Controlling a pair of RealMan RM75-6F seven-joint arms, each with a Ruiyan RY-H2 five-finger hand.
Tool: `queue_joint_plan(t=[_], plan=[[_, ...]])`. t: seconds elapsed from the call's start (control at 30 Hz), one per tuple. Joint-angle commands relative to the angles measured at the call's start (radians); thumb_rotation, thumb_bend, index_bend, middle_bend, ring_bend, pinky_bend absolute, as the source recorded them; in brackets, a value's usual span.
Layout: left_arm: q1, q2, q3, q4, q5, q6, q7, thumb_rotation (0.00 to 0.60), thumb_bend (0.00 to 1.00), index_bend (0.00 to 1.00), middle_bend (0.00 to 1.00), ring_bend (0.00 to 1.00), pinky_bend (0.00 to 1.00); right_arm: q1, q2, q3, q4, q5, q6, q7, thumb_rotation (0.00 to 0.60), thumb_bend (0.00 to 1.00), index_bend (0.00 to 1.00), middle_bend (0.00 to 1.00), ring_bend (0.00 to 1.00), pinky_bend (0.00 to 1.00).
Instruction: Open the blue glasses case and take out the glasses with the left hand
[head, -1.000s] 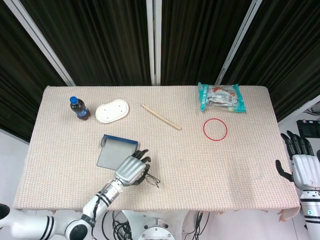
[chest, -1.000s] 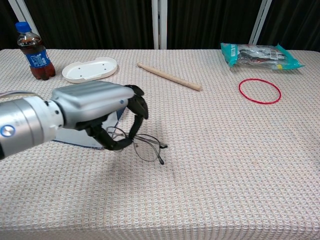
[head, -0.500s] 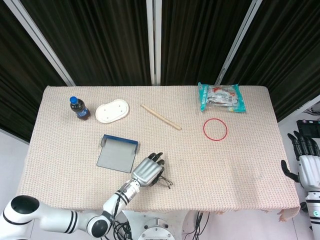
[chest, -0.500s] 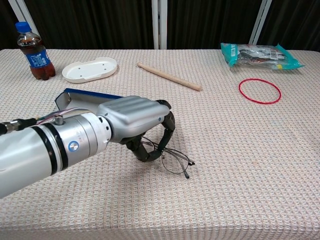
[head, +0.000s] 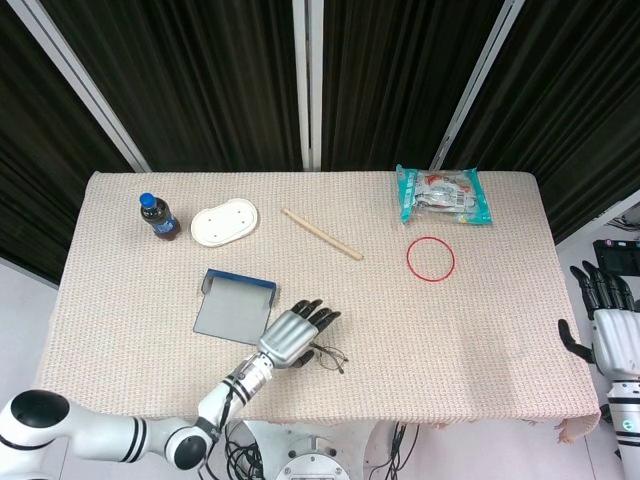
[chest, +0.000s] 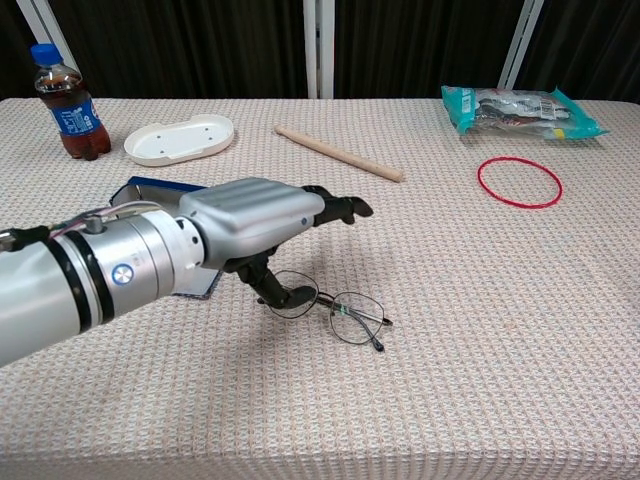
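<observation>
The blue glasses case lies open on the table left of centre; in the chest view its blue edge and parts of its grey inside show around my forearm. The thin-framed glasses lie flat on the cloth near the table's front edge. My left hand hovers just left of them, fingers stretched forward and apart, thumb pointing down close to the left lens; whether it touches is unclear. It holds nothing. My right hand stays off the table's right edge, fingers up and spread, empty.
At the back left stand a cola bottle and a white oval tray. A wooden stick lies mid-back. A red ring and a snack packet are at the back right.
My left hand carried the glasses right and toward the front edge, then uncurled its fingers and let them go onto the cloth. The right hand barely moved.
</observation>
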Motion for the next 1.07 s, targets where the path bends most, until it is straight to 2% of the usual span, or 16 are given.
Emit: queue_joint_plan(t=[0.03,0.23,0.33,0.47,0.57,0.8,1.07], plan=[[0.020,0.038,-0.009,-0.020,0.020,0.029,-0.037,0.600,0.33,0.00,0.06,0.00,0.10,0.001,0.000,0.000,-0.003,-0.001,-0.001,-0.003,0.600,0.38,0.00,0.02,0.00,0.00],[0.113,0.197,-0.034,-0.087,0.144,0.186,-0.167,0.600,0.33,0.01,0.06,0.00,0.09,0.004,0.000,0.002,-0.006,-0.001,-0.002,-0.016,0.600,0.38,0.00,0.02,0.00,0.00],[0.182,0.292,-0.034,-0.095,0.217,0.280,-0.280,0.600,0.33,0.03,0.06,0.00,0.09,0.004,-0.001,0.003,-0.011,-0.002,0.002,-0.026,0.600,0.38,0.00,0.01,0.00,0.00],[0.281,0.411,-0.014,-0.032,0.285,0.386,-0.430,0.600,0.33,0.07,0.08,0.00,0.09,0.002,-0.007,0.000,-0.015,-0.015,0.014,-0.038,0.600,0.37,0.00,0.00,0.00,0.00],[0.341,0.469,0.016,0.059,0.303,0.418,-0.505,0.600,0.33,0.08,0.08,0.00,0.09,0.000,-0.017,-0.006,-0.010,-0.033,0.027,-0.047,0.600,0.36,0.00,0.00,0.00,0.00],[0.459,0.505,0.081,0.217,0.290,0.431,-0.621,0.600,0.31,0.10,0.08,0.00,0.08,-0.006,-0.041,-0.016,-0.003,-0.060,0.052,-0.082,0.600,0.36,0.00,0.00,0.00,0.00],[0.532,0.470,0.069,0.328,0.272,0.448,-0.713,0.600,0.30,0.10,0.09,0.00,0.07,-0.005,-0.050,-0.020,-0.001,-0.060,0.045,-0.086,0.600,0.36,0.00,0.00,0.00,0.00]])
